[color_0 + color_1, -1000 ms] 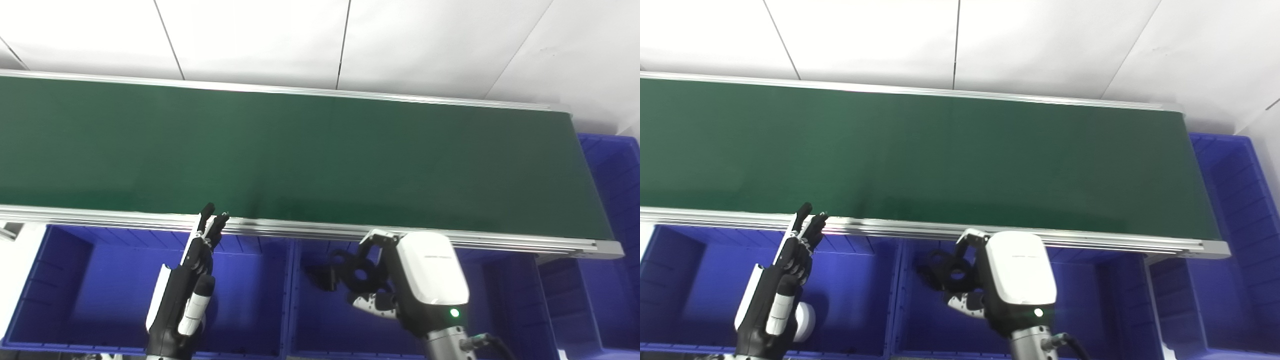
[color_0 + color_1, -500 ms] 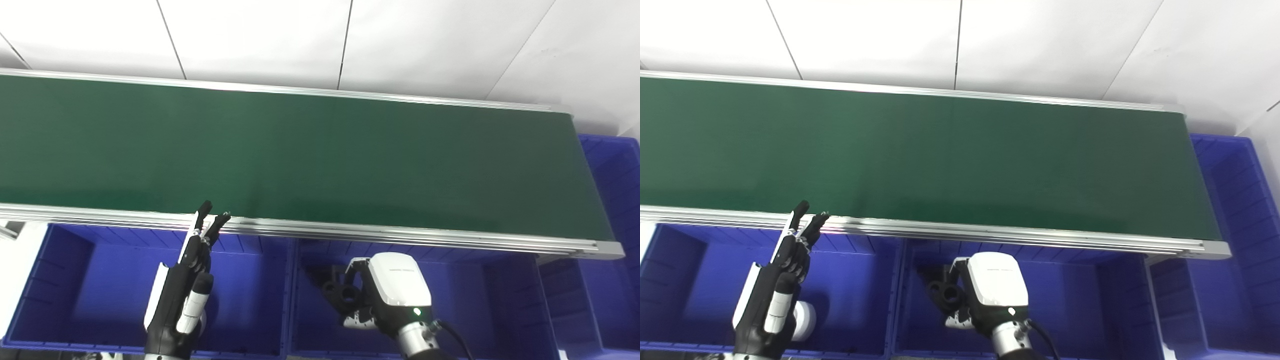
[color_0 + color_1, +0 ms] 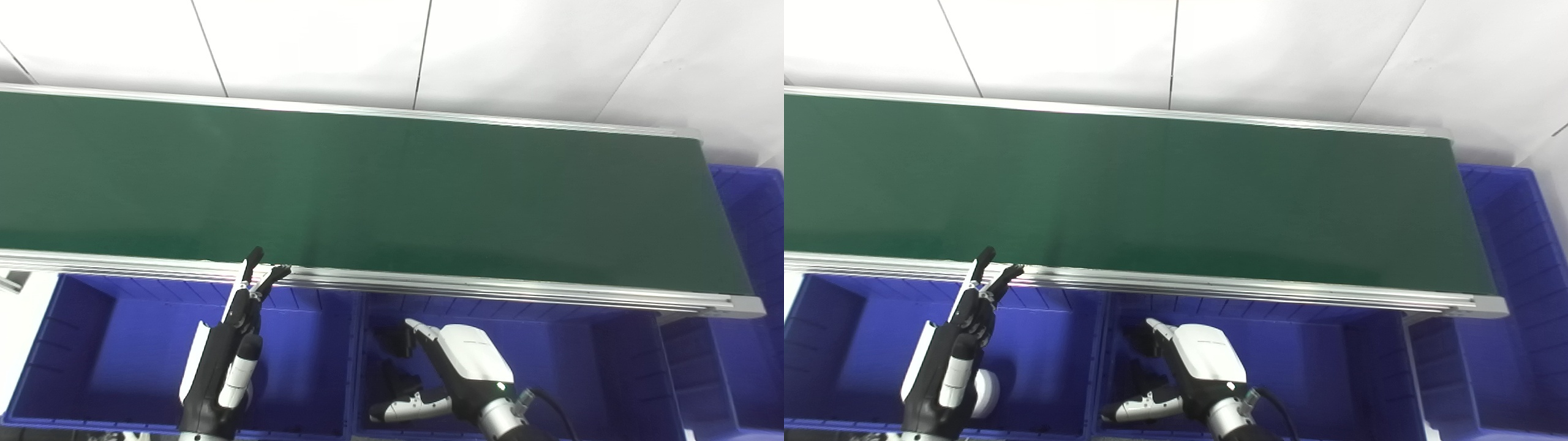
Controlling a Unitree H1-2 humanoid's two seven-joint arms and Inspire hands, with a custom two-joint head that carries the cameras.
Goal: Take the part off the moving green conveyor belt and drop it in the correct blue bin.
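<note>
The right robot hand is down inside the middle blue bin, fingers spread wide and holding nothing, thumb stuck out to the side. Just past its fingertips lies a dark part on the bin floor; it seems to sit free of the hand, though it's so dark against the shadow that I can't make out its shape.

The left robot hand hangs over the neighbouring bin, fingers straight, apart and empty, tips up near the metal rail of the green conveyor belt. A white part rests in that bin. The belt looks bare.

The risk now, I'd say, is on the way out: a spread finger could snag the dark part or knock the bin wall or rail.
</note>
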